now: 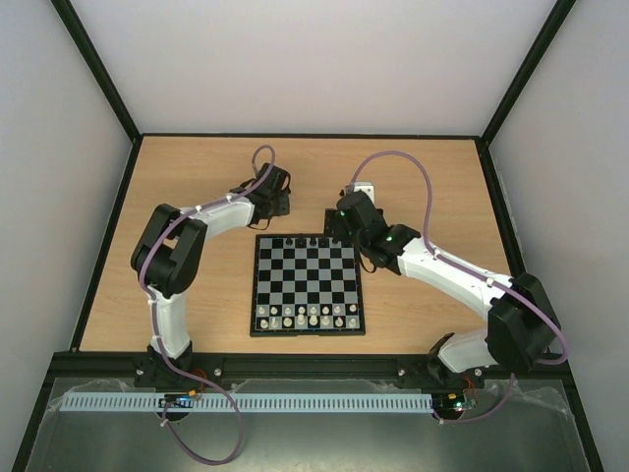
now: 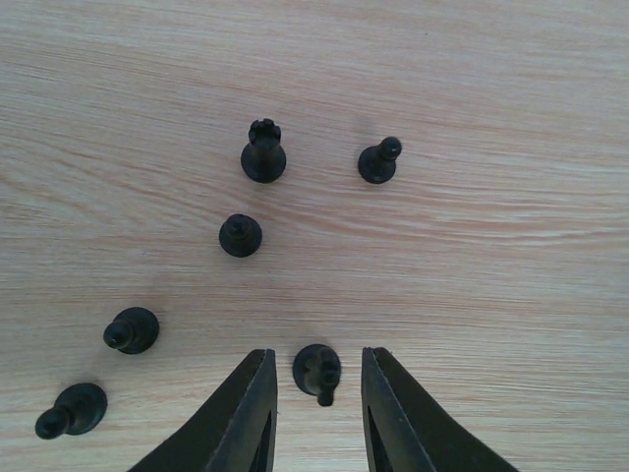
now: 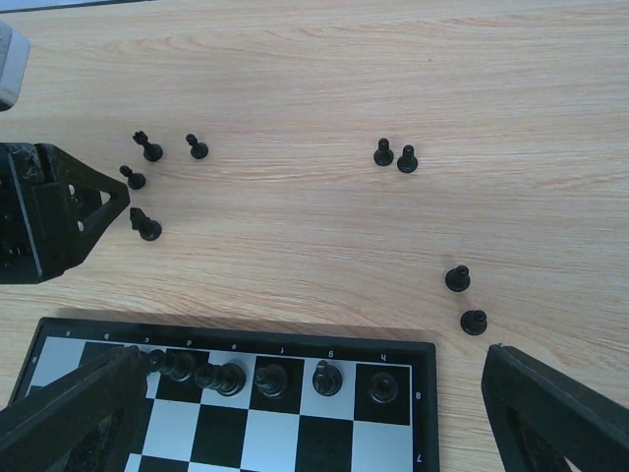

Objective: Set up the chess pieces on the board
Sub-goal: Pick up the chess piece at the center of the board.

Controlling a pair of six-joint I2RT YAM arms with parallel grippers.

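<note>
The board (image 1: 307,285) lies between the arms. Several black chess pieces (image 3: 270,379) stand on its far row, seen in the right wrist view. My left gripper (image 2: 319,393) is open, low over the table beyond the board's far left corner. A black piece (image 2: 317,372) stands between its fingers, untouched. Several more black pieces (image 2: 263,154) stand just ahead of it. My right gripper (image 3: 314,393) is open wide and empty above the board's far right edge (image 3: 295,344). Two black pieces (image 3: 466,300) stand just off that corner, and two more (image 3: 395,155) farther out.
Pale chess pieces (image 1: 310,317) fill the board's near rows. The left gripper (image 3: 49,211) shows at the left of the right wrist view beside its cluster of black pieces (image 3: 145,226). A small white block (image 1: 365,189) sits behind the right wrist. Black frame walls edge the table.
</note>
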